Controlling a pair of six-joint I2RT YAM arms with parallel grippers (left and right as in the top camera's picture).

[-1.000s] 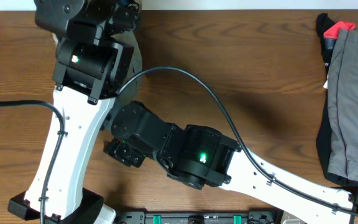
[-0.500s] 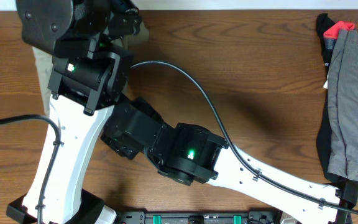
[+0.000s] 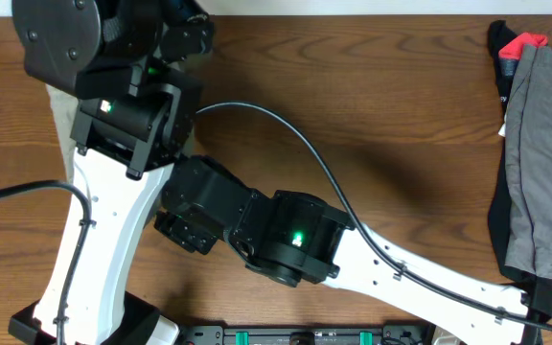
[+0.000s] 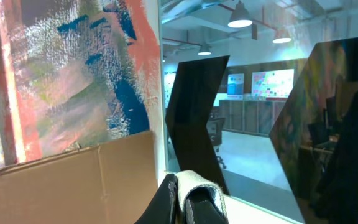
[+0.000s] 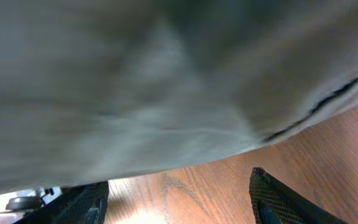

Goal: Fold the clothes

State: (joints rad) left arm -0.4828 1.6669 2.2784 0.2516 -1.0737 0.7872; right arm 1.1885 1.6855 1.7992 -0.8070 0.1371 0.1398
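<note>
Finds the left hand squeezed fully together, up off the surface and pointing out at a painted wall and a window, with a pale edge of cloth pinched at its tips. Takes that cloth for the shorts. From overhead, shows a khaki strip of them just beside the left wrist, on its outer side, mostly hidden under the arm. Cannot see from overhead how much of the garment touches the wood.

Finds the right hand spread wide, gripping nothing. Sees both of its fingers at the bottom of the wrist view, well apart, with bare brown wood between them. Sees the shorts directly in front of and above this hand, a blurred grey-beige sheet filling most of that view, with a dark seam line along the lower edge towards the right finger. Cannot tell whether the fabric touches the fingers. From overhead, places the right hand low beside the left arm, partly tucked under it, so that the two arms cross.

Notes a black cable arching over the surface from near the left wrist to the right arm. Spots a grey garment well apart from both hands, off by the base end of the right arm, lying over a black and red cloth at the surface's edge.
</note>
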